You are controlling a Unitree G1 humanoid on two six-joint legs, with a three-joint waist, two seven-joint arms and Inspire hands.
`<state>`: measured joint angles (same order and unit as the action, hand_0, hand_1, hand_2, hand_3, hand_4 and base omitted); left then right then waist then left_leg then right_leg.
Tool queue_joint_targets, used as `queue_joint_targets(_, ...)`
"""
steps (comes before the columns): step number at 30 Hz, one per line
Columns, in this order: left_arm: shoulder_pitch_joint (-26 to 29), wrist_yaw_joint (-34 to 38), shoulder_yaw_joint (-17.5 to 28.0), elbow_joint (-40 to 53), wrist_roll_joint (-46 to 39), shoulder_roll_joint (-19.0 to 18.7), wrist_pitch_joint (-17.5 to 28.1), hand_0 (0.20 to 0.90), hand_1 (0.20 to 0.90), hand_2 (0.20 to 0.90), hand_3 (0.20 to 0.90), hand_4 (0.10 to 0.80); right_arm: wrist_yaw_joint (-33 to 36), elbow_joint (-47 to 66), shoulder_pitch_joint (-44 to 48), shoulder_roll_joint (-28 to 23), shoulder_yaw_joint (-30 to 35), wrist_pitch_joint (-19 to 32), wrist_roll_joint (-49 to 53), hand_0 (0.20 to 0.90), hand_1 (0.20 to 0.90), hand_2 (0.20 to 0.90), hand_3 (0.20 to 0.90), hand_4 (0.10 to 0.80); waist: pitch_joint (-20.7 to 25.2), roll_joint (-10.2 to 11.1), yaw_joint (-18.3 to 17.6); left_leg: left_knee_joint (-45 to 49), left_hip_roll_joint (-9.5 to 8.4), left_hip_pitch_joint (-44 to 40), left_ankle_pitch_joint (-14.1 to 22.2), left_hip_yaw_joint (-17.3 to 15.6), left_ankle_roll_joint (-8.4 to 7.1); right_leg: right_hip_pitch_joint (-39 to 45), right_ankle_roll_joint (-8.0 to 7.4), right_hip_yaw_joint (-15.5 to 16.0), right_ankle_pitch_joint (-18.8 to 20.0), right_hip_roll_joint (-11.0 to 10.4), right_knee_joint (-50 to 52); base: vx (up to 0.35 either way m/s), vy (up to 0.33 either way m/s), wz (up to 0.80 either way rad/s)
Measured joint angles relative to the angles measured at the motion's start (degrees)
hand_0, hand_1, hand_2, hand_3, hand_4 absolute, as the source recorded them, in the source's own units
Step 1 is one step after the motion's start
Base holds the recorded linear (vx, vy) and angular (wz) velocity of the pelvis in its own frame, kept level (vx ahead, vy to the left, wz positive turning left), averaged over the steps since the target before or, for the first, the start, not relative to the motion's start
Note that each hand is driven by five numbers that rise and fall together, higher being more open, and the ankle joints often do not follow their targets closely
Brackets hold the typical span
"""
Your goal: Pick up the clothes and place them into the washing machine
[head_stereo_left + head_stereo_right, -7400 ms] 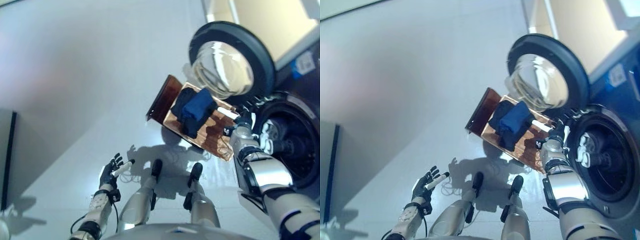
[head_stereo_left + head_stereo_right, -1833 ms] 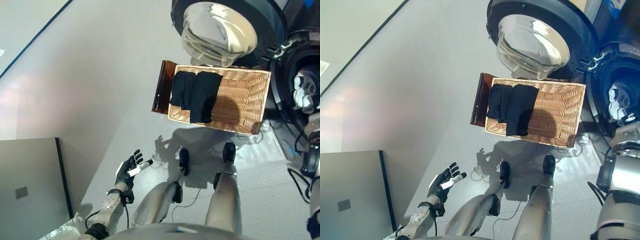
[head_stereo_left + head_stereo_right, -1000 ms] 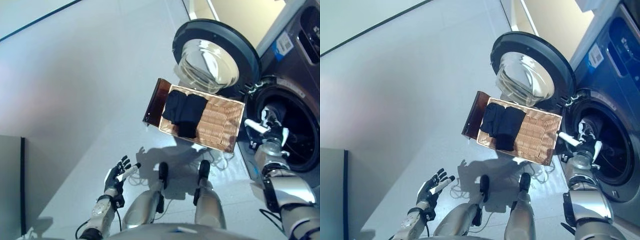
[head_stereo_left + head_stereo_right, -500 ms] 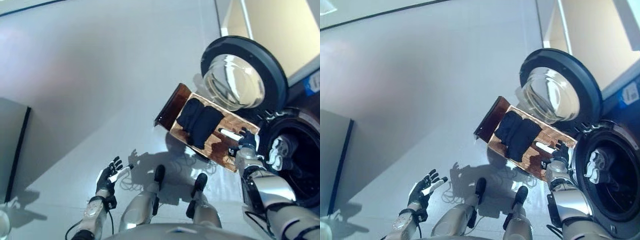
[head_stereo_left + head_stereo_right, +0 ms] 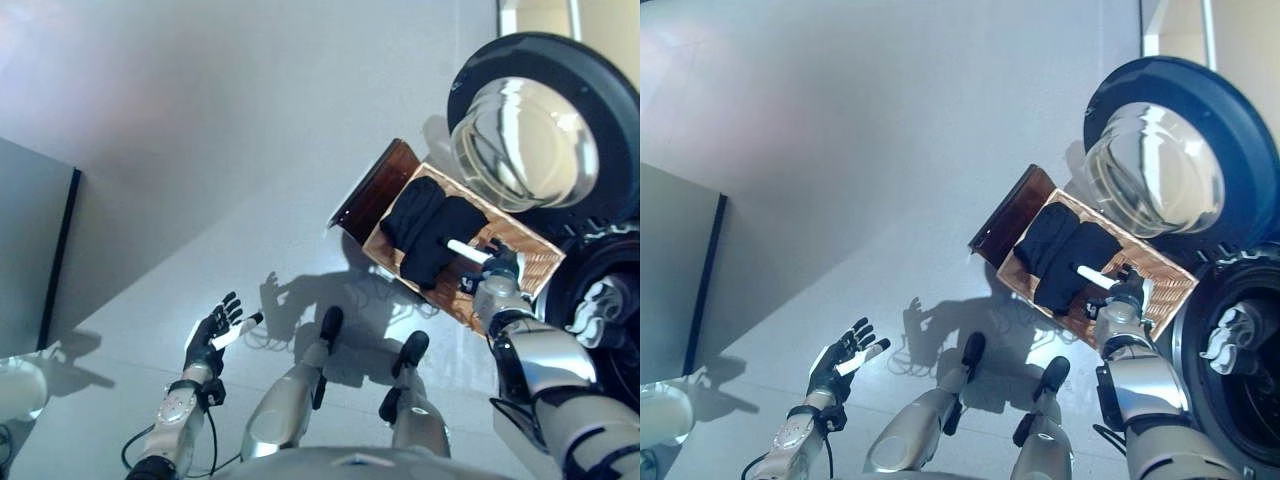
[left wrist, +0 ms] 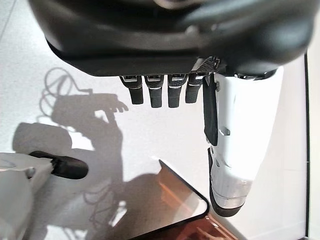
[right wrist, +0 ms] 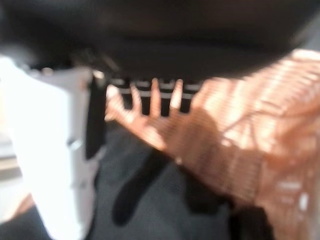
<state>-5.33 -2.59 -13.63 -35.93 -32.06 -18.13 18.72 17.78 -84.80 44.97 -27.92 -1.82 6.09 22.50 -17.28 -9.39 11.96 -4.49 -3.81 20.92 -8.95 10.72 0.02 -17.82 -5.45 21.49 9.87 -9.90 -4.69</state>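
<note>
A wicker basket point(image 5: 520, 245) stands on the floor in front of the washing machine's open drum point(image 5: 1240, 370). Dark folded clothes point(image 5: 425, 228) lie in the basket's left half. My right hand point(image 5: 492, 272) hovers over the basket's middle, just right of the clothes. It is open and holds nothing. In the right wrist view the straight fingers point(image 7: 152, 95) and white-covered thumb point(image 7: 52, 150) hang above the dark clothes point(image 7: 150, 200) and the wicker point(image 7: 245, 135). My left hand point(image 5: 212, 335) is open over the bare floor at the lower left, far from the basket.
The washer's round glass door point(image 5: 530, 120) stands swung open behind the basket. A pale shape point(image 5: 1230, 340) shows inside the drum. A brown panel point(image 5: 372, 190) leans on the basket's left side. A grey panel point(image 5: 30, 250) stands at the far left.
The camera has shifted. My right hand has come from the drum opening back over the basket. The blue garment seen earliest on the dark clothes is gone. The left hand has moved slightly.
</note>
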Motion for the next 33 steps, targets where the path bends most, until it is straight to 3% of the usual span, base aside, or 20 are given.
queue_joint_targets(11,0.65,-0.02,0.01,5.38,-2.18,-1.44,0.38,0.9,0.9,0.9,0.9,0.8,1.16,-0.06,7.91,-3.13,0.1,0.02,0.6,0.9,0.9,0.9,0.9,0.8,-4.13,-0.57,1.74,0.01,-0.09,3.83,-0.33,0.63,-0.19,-3.11,-0.14,1.31,-0.09,0.0,0.01,-0.003,0.007,0.1)
queue_joint_targets(23,2.98,0.11,-0.09,5.65,-2.4,-2.06,0.36,0.9,0.9,0.9,0.9,0.8,2.35,-4.27,12.94,-5.09,-0.98,-2.34,0.32,0.9,0.9,0.9,0.9,0.8,-4.49,-0.56,3.11,0.22,-0.11,7.14,-1.06,1.9,-0.19,-5.47,-0.28,1.45,-0.38,0.16,0.03,0.006,-0.008,0.04)
queue_joint_targets(33,3.18,0.12,-0.1,6.26,-2.39,-2.09,0.25,0.9,0.9,0.9,0.9,0.8,2.37,-4.97,14.3,-5.14,-7.92,-5.17,-9.45,0.9,0.9,0.9,0.9,0.8,-4.51,-0.56,3.07,0.23,-0.06,7.69,-1.3,1.91,-0.18,-6.03,-0.27,1.37,-0.37,0.13,0.03,-0.013,0.003,0.02)
